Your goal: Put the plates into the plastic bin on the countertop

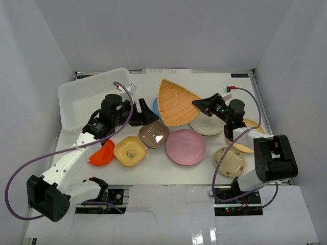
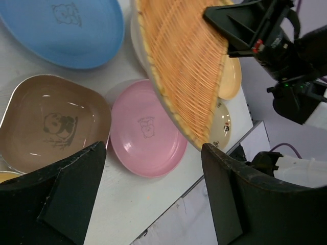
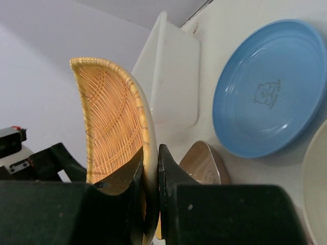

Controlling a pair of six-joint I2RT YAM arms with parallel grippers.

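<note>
My right gripper point(image 1: 200, 105) is shut on the rim of a woven-pattern orange plate point(image 1: 173, 102) and holds it tilted on edge above the table; the right wrist view shows its jaws point(image 3: 152, 155) pinching that rim point(image 3: 110, 117). My left gripper point(image 1: 148, 115) is open and empty, hovering over the brown plate point(image 2: 51, 122) and pink plate point(image 2: 148, 127). A blue plate point(image 2: 66, 30) lies behind them. The white plastic bin point(image 1: 87, 99) stands at the back left with nothing showing inside.
On the countertop point(image 1: 168, 171) lie a red-orange plate point(image 1: 103, 153), a yellow plate point(image 1: 130, 150), a cream plate point(image 1: 207, 125), a beige patterned plate point(image 1: 229, 160) and a tan plate point(image 1: 250, 135) partly under the right arm. White walls enclose the table.
</note>
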